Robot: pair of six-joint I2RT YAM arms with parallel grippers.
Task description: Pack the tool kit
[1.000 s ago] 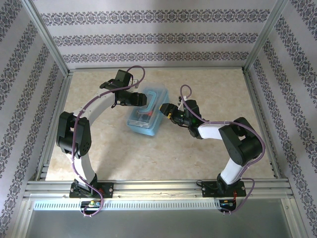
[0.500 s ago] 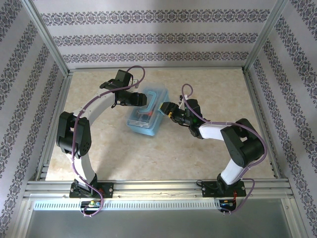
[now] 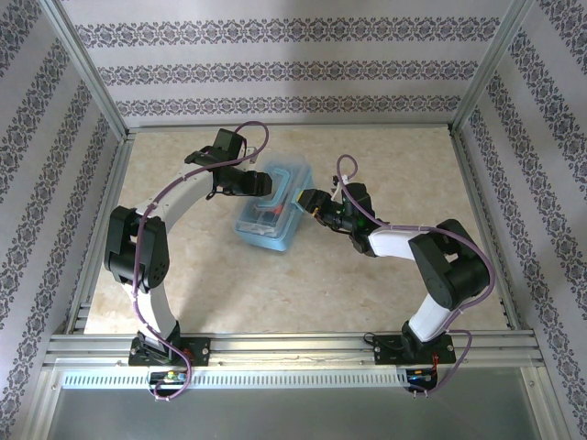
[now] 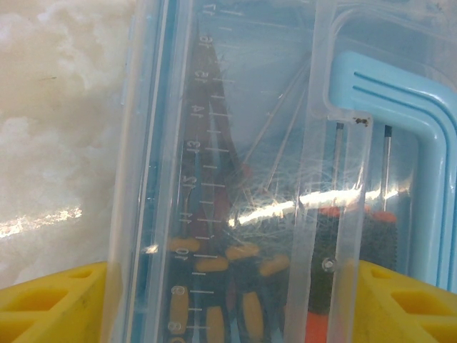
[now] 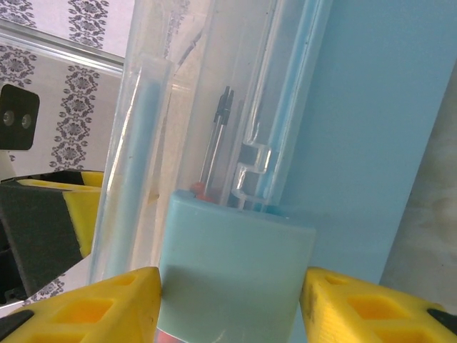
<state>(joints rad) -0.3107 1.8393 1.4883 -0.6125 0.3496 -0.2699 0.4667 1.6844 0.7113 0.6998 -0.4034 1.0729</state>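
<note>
Beige marbled table [image 3: 394,165], closed in by an aluminium frame and patterned walls. On it, a little beyond the middle and nearer to the far edge than to the near one, a translucent blue tool case [image 3: 275,209], lying flat, with the lid over the tools and one short end turned toward the near edge.

Left arm arched over from the near-left corner, with the left gripper [image 3: 267,183] at the far-left side of the case. From the left wrist: left gripper [image 4: 232,300] closed on the lid, yellow fingers [image 4: 50,307] set wide apart, the clear lid of the case [image 4: 235,107] lying across the gap between them.

Right arm stretched in from the near-right corner, with the right gripper [image 3: 308,203] at the right edge of the case. From the right wrist: right gripper [image 5: 232,300] clamped on the light blue latch [image 5: 235,264], one yellow finger pressed against each side of it, the blue side of the case [image 5: 371,107] just behind.

On the lid, toward the right in the left wrist view, a light blue L-shaped piece [image 4: 421,143]. Under the lid, black handles with yellow patches [image 4: 246,311], beside them an orange and black handle [image 4: 375,239] and two thin metal shafts [image 4: 385,161]. Along the left part of the lid, moulded ruler marks [image 4: 196,179] with small numbers.
</note>
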